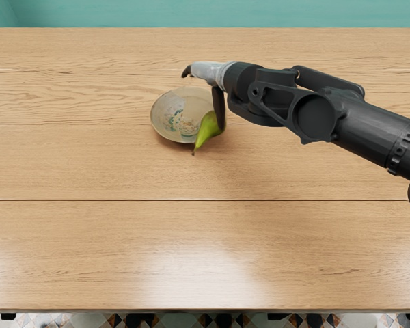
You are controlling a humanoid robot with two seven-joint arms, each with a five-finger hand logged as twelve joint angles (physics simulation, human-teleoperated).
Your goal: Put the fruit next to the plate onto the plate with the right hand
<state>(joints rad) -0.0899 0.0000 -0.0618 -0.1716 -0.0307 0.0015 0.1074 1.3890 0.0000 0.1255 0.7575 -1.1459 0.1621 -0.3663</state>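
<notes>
A shallow beige plate (174,113) with a mottled pattern sits on the wooden table, left of centre and toward the back. A green pear (206,130) hangs tilted at the plate's right rim, stem end pointing down and to the left, overlapping the rim. My right hand (213,113) comes in from the right edge on a dark arm and sits just above and right of the pear. One dark finger (219,109) drops down against the pear's right side, and a grey finger stretches left over the plate's far edge. The hand looks shut on the pear. The left arm is out of view.
The bulky dark right forearm (328,116) crosses the table's right rear area. The wooden table (205,246) reaches to a front edge near the bottom of the picture, and a teal wall runs behind its far edge.
</notes>
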